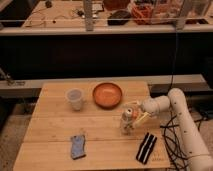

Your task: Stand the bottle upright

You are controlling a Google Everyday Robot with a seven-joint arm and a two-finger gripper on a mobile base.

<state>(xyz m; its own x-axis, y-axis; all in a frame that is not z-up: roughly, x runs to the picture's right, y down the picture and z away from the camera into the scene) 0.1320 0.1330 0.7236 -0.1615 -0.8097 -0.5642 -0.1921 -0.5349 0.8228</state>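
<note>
The bottle (131,115) shows as a small orange-red patch with pale parts, right at the end of my arm, over the right half of the wooden table (55,125). It looks roughly upright, with its lower part reaching down to the tabletop. My gripper (128,124) is right at the bottle, reaching in from the right, and partly hides it. I cannot tell where the bottle ends and the gripper begins.
A round orange bowl (107,94) sits just behind and left of the gripper. A translucent white cup (75,98) stands left of the bowl. A blue object (78,146) lies at the front left. A black striped object (145,148) lies at the front right, near the table's edge.
</note>
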